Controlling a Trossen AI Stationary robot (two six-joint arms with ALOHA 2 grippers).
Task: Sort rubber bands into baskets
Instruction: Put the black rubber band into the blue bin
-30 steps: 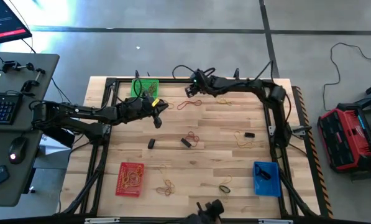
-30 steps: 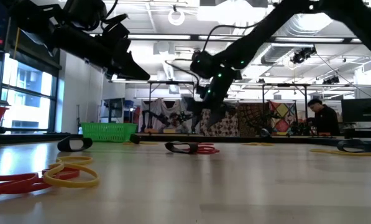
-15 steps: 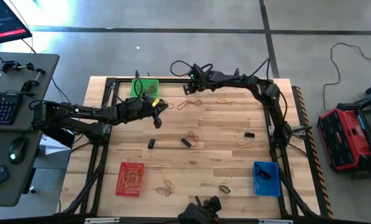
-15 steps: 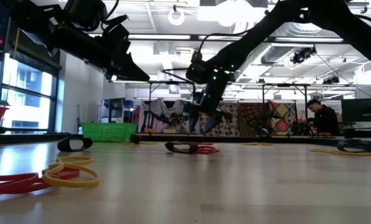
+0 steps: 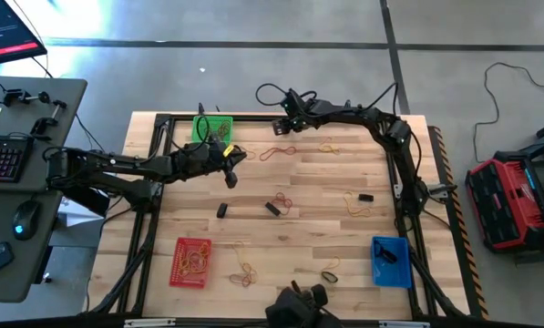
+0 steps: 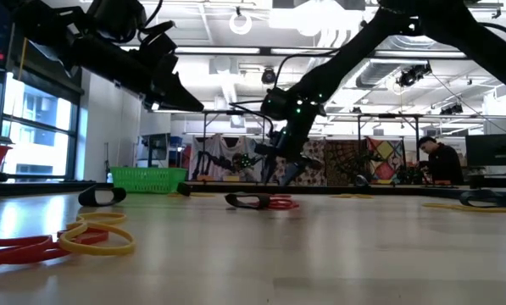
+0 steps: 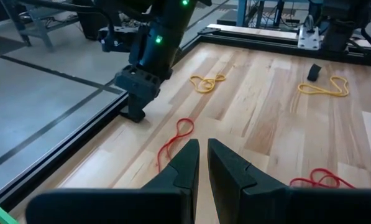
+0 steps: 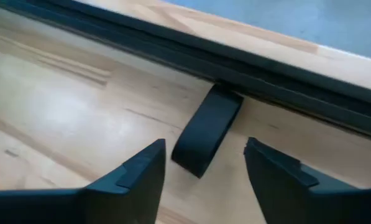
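One thick black rubber band (image 8: pixel 207 129) sits between my right hand's (image 8: pixel 204 163) spread fingers, hard against the black tabletop frame rail (image 8: pixel 173 53); I judge a fingertip could jam there.

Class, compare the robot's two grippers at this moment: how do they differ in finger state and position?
The left gripper has its fingers almost closed and empty; the right gripper is spread open around a black band. The left one hovers near the green basket; the right reaches the table's far edge. Both are dark, two-fingered.

Right gripper (image 5: pixel 287 125) at the table's far edge, jaws spread, left gripper (image 5: pixel 232 173) hovering, jaws nearly closed
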